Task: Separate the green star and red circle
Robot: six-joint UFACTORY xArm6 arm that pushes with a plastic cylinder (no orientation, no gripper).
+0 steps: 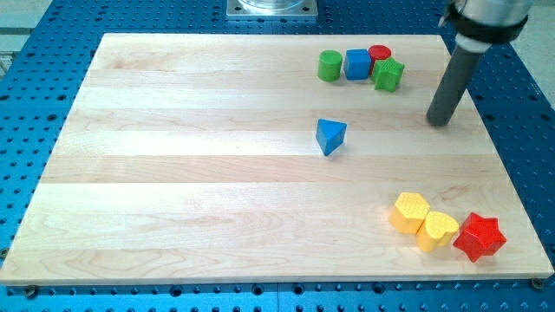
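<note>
No brand, label or writing is legible on any block or on the board. The rod enters from the view's top right corner and slants slightly down and to the left; my tip (441, 120) rests on the wooden board (173, 173), to the right of and a little below the top cluster, apart from it. There is no gripper on the rod, so nothing is grasped and the tip touches no block. Top cluster, left to right: green cylinder (329, 65), blue cube (357, 63), red circle (379, 55), with the green star (388, 74) touching the red circle's lower right. Blue triangle (329, 136) sits alone near centre. Bottom right: yellow hexagon (409, 212), yellow heart (437, 230), red star (479, 237), touching in a row.
</note>
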